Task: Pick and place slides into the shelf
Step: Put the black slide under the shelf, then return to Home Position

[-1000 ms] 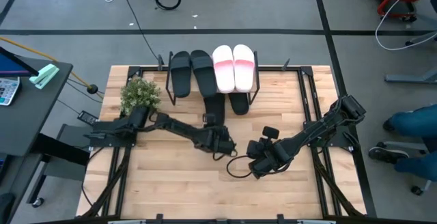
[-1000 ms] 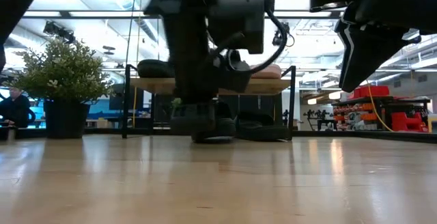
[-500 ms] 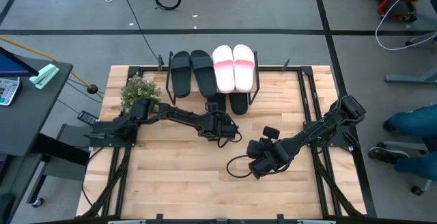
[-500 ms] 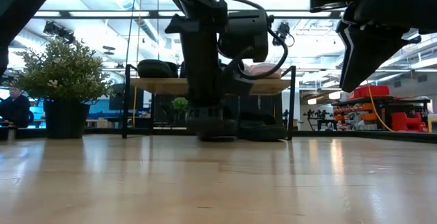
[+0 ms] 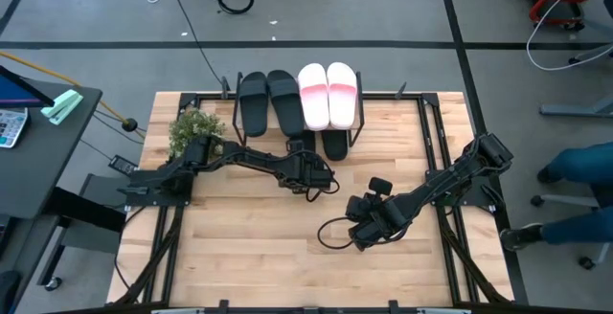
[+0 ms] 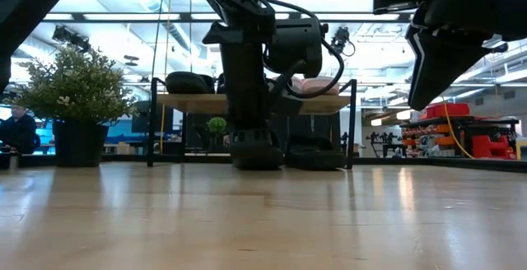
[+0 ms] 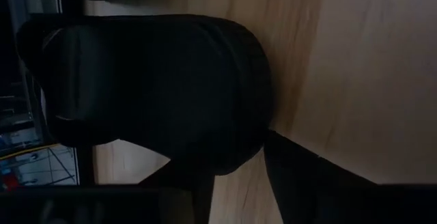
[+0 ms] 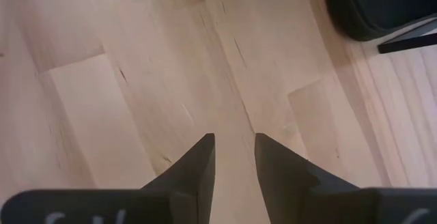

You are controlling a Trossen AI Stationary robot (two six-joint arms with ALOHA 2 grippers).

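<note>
In the upper middle of the high view, the left gripper [image 5: 305, 164] sits at the front edge of the shelf [image 5: 356, 115], over a black slide [image 7: 157, 94] going in under the top board; I cannot tell whether its fingers are closed on it. Two black slides [image 5: 268, 101] and the pink pair [image 5: 328, 94] already lie on top, another black one [image 5: 334, 144] below. If pushed crooked, the slide could catch a shelf leg or nudge its neighbour; the right gripper [image 8: 232, 157] waits in the lower right, fingers slightly apart and empty.
</note>
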